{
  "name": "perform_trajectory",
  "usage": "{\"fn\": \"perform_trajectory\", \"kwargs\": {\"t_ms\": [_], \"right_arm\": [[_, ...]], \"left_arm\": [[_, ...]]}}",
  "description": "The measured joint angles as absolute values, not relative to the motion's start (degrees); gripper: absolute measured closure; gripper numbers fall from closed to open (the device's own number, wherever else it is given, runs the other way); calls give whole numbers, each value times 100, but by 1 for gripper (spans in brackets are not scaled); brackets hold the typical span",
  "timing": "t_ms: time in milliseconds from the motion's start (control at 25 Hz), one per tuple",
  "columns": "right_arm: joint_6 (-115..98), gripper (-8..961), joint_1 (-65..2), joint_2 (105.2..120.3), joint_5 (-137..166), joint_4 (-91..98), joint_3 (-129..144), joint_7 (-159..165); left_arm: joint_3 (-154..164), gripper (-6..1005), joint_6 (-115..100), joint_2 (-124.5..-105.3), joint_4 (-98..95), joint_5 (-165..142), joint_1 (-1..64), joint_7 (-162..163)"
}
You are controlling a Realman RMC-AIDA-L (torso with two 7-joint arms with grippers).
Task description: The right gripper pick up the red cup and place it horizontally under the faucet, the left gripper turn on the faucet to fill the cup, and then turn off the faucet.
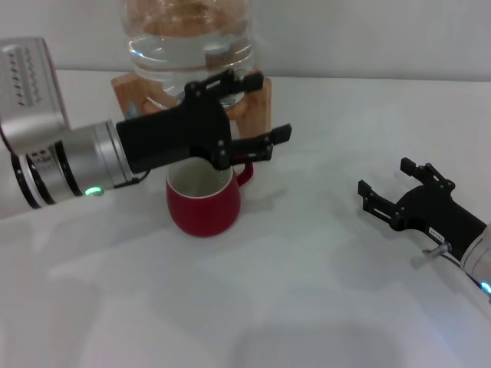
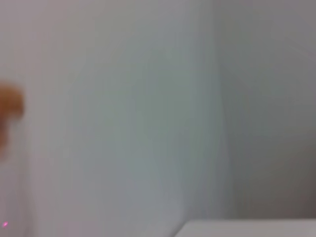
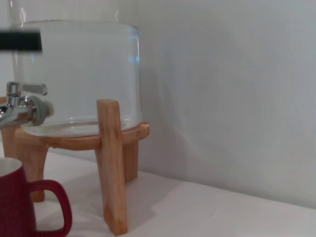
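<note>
Nearest my head camera, item one: the left gripper (image 1: 253,107), black claw on a black forearm with a silver banded wrist and a small green light (image 1: 93,191) showing. I am holding it above and across the red cup, reaching toward the water jar. Its prongs are standing spread apart with nothing between them, one up beside the jar's wooden stand, the other out over the cup's handle side.

Item two: the red cup (image 1: 204,201), sitting upright on the white table (image 1: 307,307), white inside facing up, loop handle pointing toward my right. It is sitting directly below the left forearm and just in front of the stand. From the right wrist camera I am seeing its rim and handle (image 3: 19,202) just below the faucet.

Item three: the faucet (image 3: 22,104), shiny chrome with a short lever on top, projecting from the lower front of the jar. In the head view the left arm is hiding it.

Item four: the glass water jar (image 1: 188,46), resting on a wooden stand (image 3: 109,163) at the back of the table.

Item five: the right gripper (image 1: 391,188), black claw lying low over the table at my right, well apart from the cup, prongs spread and empty.

Item six: the left wrist camera is giving me only a blurred pale wall.
</note>
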State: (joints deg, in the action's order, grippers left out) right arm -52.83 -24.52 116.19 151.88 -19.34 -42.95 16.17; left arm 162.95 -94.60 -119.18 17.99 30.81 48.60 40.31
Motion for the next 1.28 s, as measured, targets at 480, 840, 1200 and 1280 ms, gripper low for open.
{"fn": "perform_trajectory", "kwargs": {"t_ms": [480,840,1200,1280], "right_arm": [[-5257,78,-2501,11614,15187,-1923,-4383,1624],[-5186,78,-2638,11610,15188,-1842,-4387,1619],[-5148,78,-2757,11604,15188,-1802,-4385,1617],[-5148,78,-2780,11603,15188,-1791,-4395,1617]], "left_arm": [[16295,128,-10668,-11943,2008,3757,4470,3442],[16280,129,-10589,-11969,1510,4687,3504,2397],[16203,129,-9654,-11971,783,5908,2773,1615],[16149,129,-9476,-11970,594,6152,2660,1488]]}}
